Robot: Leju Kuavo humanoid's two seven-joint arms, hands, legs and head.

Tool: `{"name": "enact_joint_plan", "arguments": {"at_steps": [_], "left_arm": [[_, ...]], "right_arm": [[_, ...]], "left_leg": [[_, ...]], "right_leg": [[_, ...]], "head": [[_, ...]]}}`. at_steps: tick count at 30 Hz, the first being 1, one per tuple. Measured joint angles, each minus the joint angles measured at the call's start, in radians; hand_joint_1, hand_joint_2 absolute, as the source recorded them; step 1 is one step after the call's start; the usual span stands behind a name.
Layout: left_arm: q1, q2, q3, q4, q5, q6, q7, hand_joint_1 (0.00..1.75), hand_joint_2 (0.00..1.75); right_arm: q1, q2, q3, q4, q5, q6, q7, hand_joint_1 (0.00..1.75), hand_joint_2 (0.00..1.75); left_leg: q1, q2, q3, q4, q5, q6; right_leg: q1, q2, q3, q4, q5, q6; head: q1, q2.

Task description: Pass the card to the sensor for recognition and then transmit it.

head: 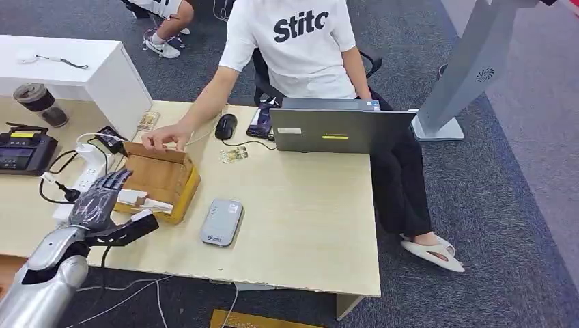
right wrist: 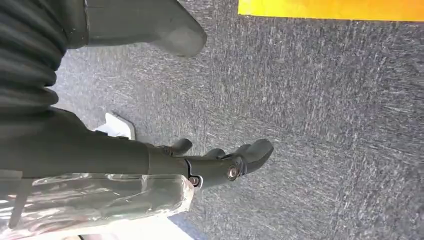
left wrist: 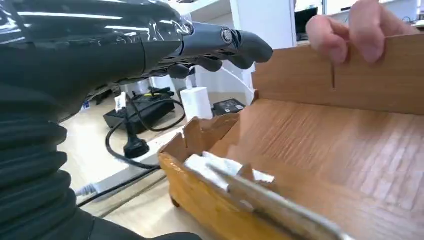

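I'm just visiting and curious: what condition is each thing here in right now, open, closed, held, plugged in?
Left hand: open, fingers spread above the near end of the box, holding nothing.
Right hand: empty, fingers nearly straight, hanging over the carpet.
Wooden box: open on top, white cards lying at its near end.
Person's hand: resting on the box's far wall.
Laptop: lid up.
Grey sensor: flat on the table, untouched.

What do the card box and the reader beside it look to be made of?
Box: seems to be wood or wood-look board, matte brown, with grain lines plain in the left wrist view. Reader: looks like moulded plastic, smooth light grey with rounded corners. The left hand hovers at the box; a person's hand holds its far wall.
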Motion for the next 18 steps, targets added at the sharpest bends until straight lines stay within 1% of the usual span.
{"name": "enact_joint_plan", "arguments": {"at_steps": [7,15,16,17,18], "left_arm": [[-0.067,-0.042,-0.051,0.026,-0.008,-0.003,-0.003,0.00,1.75],[-0.095,-0.065,-0.102,0.035,0.006,-0.021,-0.008,0.00,1.75],[-0.099,-0.065,-0.110,0.036,0.010,-0.023,-0.008,0.07,1.75],[-0.100,-0.065,-0.118,0.036,0.014,-0.024,-0.009,0.61,1.75],[-0.101,-0.066,-0.122,0.036,0.017,-0.028,-0.010,1.45,1.75]], "right_arm": [[-0.004,0.000,0.014,0.000,0.000,0.000,0.003,0.00,1.75],[-0.004,0.000,0.021,0.000,0.000,0.000,0.006,0.00,1.75],[-0.004,0.000,0.021,0.000,0.000,0.000,0.006,0.00,1.75],[-0.005,0.000,0.022,0.000,0.000,0.000,0.007,0.00,1.75],[-0.005,0.000,0.022,0.000,0.000,0.000,0.007,0.00,1.75]], "left_leg": [[0.000,0.000,0.000,0.000,0.000,0.000],[0.000,0.000,0.000,0.000,0.000,0.000],[0.000,0.000,0.000,0.000,0.000,0.000],[0.000,0.000,0.000,0.000,0.000,0.000],[0.000,0.000,0.000,0.000,0.000,0.000]], "right_leg": [[0.000,0.000,0.000,0.000,0.000,0.000],[0.000,0.000,0.000,0.000,0.000,0.000],[0.000,0.000,0.000,0.000,0.000,0.000],[0.000,0.000,0.000,0.000,0.000,0.000],[0.000,0.001,0.000,0.000,0.000,0.000]], "head": [[0.000,0.000],[0.000,0.000],[0.000,0.000],[0.000,0.000],[0.000,0.000]]}}
